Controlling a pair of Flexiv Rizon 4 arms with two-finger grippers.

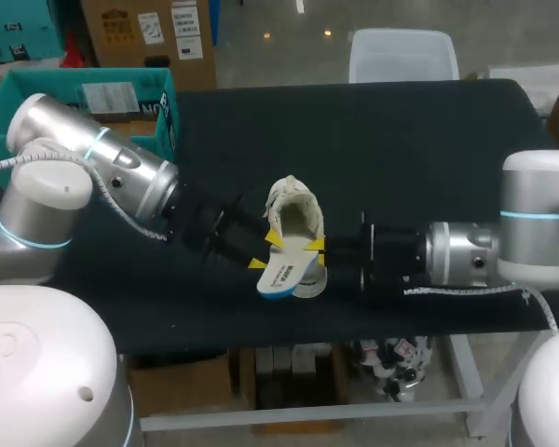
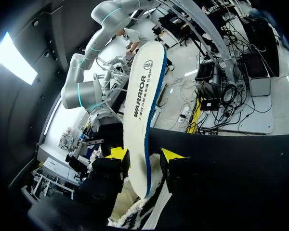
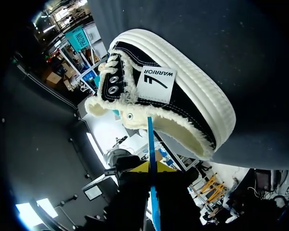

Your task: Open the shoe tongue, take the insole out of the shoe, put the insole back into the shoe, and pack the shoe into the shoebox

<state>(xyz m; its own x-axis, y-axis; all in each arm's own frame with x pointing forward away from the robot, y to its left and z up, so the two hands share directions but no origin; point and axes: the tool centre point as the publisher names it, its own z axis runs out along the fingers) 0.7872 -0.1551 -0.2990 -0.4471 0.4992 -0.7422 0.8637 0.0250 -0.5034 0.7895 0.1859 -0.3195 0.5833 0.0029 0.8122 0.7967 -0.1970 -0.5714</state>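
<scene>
Head view: we had both arms meeting mid-table [image 1: 419,130], not far from its near edge.
Left arm [image 1: 121,172]: it ran in from the left, low over the dark cloth.
Left gripper [image 1: 265,251]: it sat right at the insole's near end. The left wrist view had the insole rising straight ahead of it, but clamped or slack, we couldn't tell.
Insole [image 1: 281,277]: white and blue-rimmed, it lay hard against the near side of the shoe, its far end up at the fleecy mouth.
Shoe [image 1: 296,216]: it hung in the air above the cloth, its opening turned towards the right gripper, and the held insole was keeping it up.
Right gripper [image 1: 315,247]: pinched on the insole, which sat edge-on between the yellow tips in the right wrist view.
Right arm [image 1: 503,251]: it ran in from the right, level with the shoe.
Step in hand: we judged it the insole work at the shoe's mouth; going out or back in, we couldn't say.
Doing it well: we reckoned the insole should travel in line with the opening. A skewed push would likely shove the hanging shoe along instead.
Edges: the near table edge was close behind the insole's heel end, so a drop there risked losing it.
Room: the broad stretch of table lay beyond the shoe, and we judged any swing safest that way.
</scene>
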